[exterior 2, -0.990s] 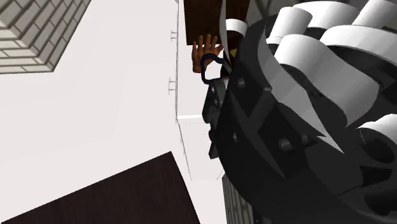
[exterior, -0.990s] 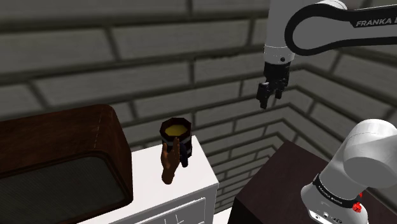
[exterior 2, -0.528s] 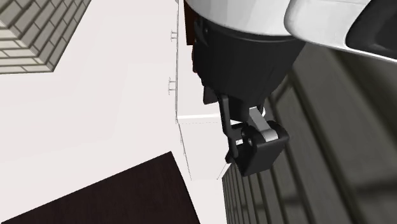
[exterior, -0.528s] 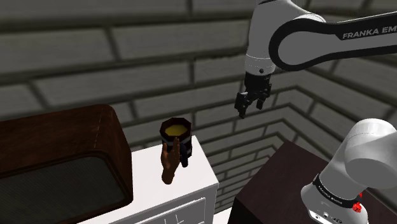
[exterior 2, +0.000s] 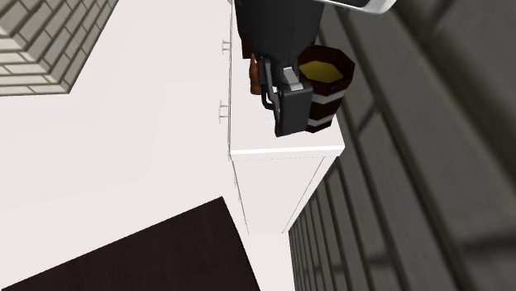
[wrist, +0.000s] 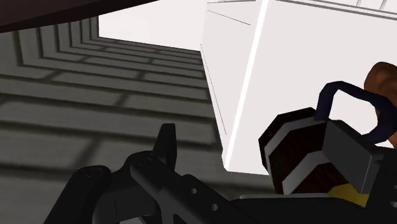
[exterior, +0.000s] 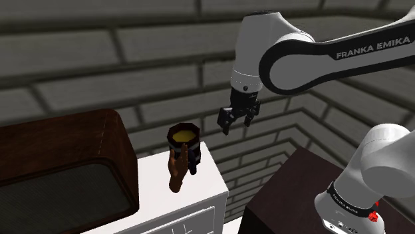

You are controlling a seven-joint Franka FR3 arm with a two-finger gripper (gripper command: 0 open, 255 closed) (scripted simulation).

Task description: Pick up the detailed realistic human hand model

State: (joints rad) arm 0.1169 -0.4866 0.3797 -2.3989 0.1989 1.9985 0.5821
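Observation:
The hand model point(exterior: 176, 171) is brown and stands fingers-up on the white cabinet top point(exterior: 207, 181), leaning against a dark mug point(exterior: 184, 138) with yellow inside. My gripper point(exterior: 237, 119) hangs open in the air, above the mug and to its right in the shoulder view, touching nothing. In the wrist view the two fingers stand apart around the gripper point(wrist: 257, 149); past them lie the banded mug point(wrist: 294, 159), its dark blue handle loop point(wrist: 347, 95) and a piece of the hand model point(wrist: 385, 81). In the second exterior view the gripper point(exterior 2: 281, 101) covers most of the hand model point(exterior 2: 250, 76) beside the mug point(exterior 2: 327, 78).
A large dark wooden case point(exterior: 63, 166) takes up the cabinet's left part in the shoulder view. A grey brick wall point(exterior: 133, 60) runs close behind. My dark brown stand point(exterior: 286, 199) sits at the lower right. The cabinet front point(exterior 2: 273, 186) drops to a white floor.
The arm has swung to the shoulder view's left and come lower, bringing the gripper close to the mug and hand model. The fingers stayed open. Mug and hand model have not moved.

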